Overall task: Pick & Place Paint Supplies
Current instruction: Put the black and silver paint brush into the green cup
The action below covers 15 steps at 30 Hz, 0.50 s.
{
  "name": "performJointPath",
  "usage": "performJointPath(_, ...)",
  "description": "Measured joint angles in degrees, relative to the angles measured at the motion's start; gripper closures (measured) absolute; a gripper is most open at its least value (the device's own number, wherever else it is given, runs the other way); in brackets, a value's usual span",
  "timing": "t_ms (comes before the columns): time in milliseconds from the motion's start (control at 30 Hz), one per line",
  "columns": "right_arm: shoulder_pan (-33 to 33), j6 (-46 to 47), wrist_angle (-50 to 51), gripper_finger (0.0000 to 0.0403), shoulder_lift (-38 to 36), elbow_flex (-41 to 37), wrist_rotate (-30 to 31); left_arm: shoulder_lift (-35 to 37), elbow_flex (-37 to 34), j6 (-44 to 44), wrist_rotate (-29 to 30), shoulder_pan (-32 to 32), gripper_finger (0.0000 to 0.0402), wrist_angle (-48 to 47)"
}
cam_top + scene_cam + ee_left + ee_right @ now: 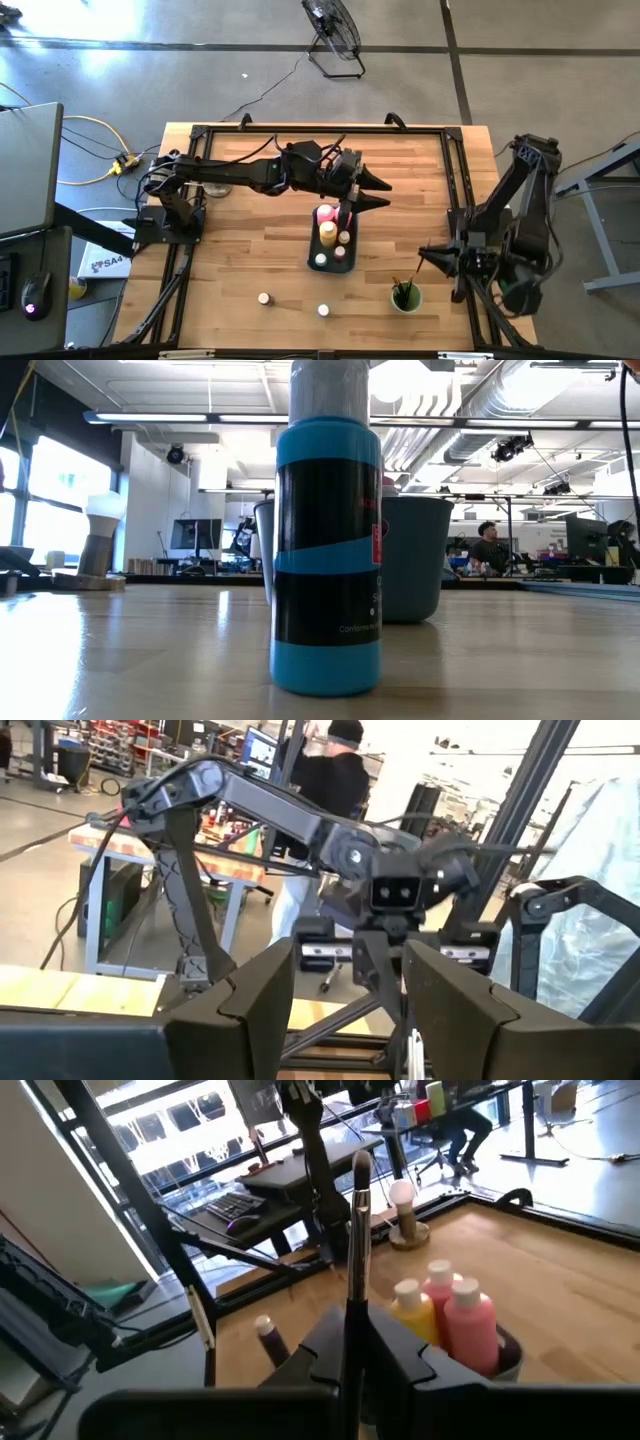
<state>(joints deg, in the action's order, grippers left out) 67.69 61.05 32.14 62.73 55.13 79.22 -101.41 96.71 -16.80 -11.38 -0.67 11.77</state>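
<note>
The blue-grey tray (pixel 312 250) sits at the middle of the surface (pixel 250 260) and serves as the collecting point: a yellow bottle (pixel 328 232), 2 pink bottles (pixel 325 213) and 2 pale-capped jars (pixel 344 238) already stand in it, upright so they pack close together.

The left gripper (pixel 377 190) hangs just beyond the tray's far end, jaws parted with nothing between them. In its wrist view only the right arm shows through the gap, which suits a hand that has no load and is free for the next pick.

The right gripper (pixel 428 256) is on the move well to the tray's right, just beside the green cup (pixel 405 297). Its jaws are closed on a paintbrush (pixel 354 1250), held upright, probably so it can drop handle-first into the cup, where other brushes appear to stand.

2 more jars (pixel 264 298) rest on the surface nearer the front edge than the tray, still to be collected. A blue bottle (pixel 326 550) stands close to the low camera.
</note>
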Motion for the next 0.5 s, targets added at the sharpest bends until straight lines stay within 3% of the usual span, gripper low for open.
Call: performJointPath(500, 5.62, 14.53, 1.73, 0.0390, 17.39, 0.00, 2.25, -0.04, 0.00, 0.00, 0.03, -0.06, 0.0217, -3.71)
